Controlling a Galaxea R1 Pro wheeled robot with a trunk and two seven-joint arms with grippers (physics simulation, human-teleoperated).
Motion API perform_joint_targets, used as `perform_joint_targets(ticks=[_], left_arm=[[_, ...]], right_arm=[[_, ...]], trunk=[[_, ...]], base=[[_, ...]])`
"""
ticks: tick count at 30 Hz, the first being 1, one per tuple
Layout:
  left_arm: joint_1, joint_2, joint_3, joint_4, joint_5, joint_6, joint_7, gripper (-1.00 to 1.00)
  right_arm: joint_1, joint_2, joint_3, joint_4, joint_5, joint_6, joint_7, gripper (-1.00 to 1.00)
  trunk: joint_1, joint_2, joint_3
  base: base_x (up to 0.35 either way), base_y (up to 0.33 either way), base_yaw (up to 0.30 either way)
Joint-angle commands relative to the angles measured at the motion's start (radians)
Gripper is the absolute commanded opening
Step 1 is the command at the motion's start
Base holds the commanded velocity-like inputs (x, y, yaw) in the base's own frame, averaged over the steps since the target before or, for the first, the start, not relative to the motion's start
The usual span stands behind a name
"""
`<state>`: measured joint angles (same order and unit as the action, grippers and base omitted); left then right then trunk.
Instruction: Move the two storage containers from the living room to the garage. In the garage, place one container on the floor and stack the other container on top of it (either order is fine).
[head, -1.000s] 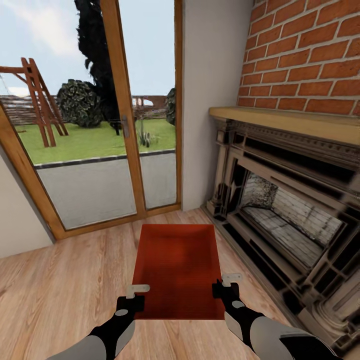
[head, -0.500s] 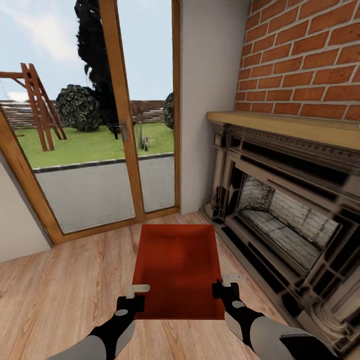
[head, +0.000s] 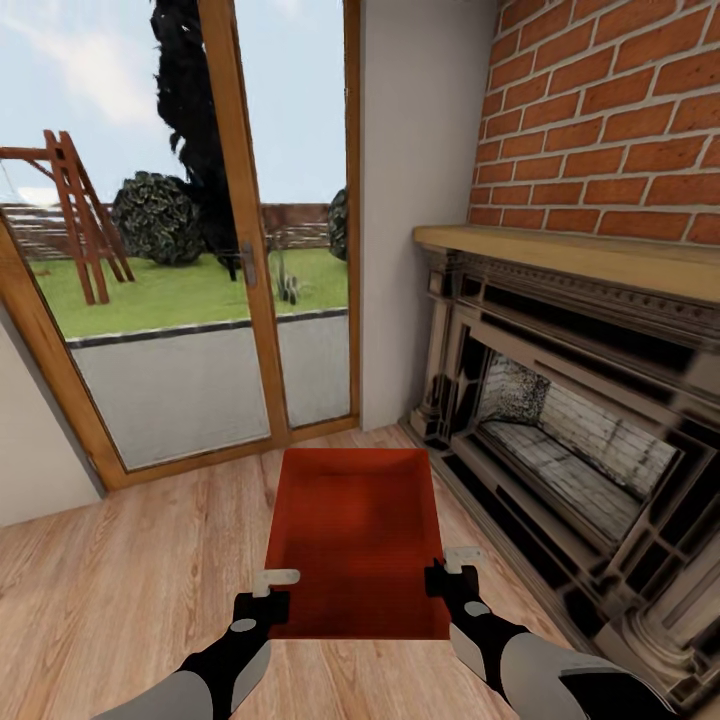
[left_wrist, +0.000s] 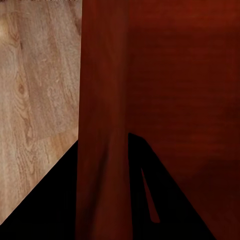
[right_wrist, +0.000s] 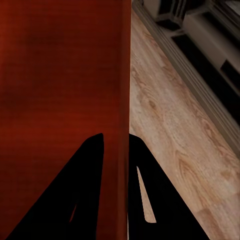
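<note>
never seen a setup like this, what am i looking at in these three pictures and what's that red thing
These are simulator renders from a two-armed wheeled robot. The big picture comes from a camera on its head, looking down over both arms. The other two come from cameras near each gripper, looking along its two dark fingers.

The red thing is an open-top storage container. The left gripper and the right gripper each clamp one side wall: in each wrist view one finger sits inside the wall and one outside.

Around it are a wood-plank floor, a glass door to a garden, and a brick fireplace.
</note>
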<state>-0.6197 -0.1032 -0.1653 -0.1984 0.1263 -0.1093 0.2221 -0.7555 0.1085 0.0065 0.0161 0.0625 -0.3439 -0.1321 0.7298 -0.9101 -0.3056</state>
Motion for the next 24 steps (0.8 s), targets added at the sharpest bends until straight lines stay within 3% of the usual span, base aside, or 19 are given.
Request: perform_joint_targets(ticks=[1, 24], left_arm=[[-0.002, 0.001, 0.027, -0.002, -0.005, -0.006, 0.020, -1.00], [-0.002, 0.000, 0.028, -0.001, -0.005, -0.006, 0.019, -1.00]], right_arm=[[-0.001, -0.004, -0.019, 0.004, -0.022, -0.006, -0.014, -1.00], [-0.001, -0.004, -0.019, 0.004, -0.024, -0.004, -0.014, -1.00]], trunk=[[0.000, -0.001, -0.001], [0.000, -0.001, -0.001]], base=[[0.000, 0.000, 0.000], [0.000, 0.000, 0.000]])
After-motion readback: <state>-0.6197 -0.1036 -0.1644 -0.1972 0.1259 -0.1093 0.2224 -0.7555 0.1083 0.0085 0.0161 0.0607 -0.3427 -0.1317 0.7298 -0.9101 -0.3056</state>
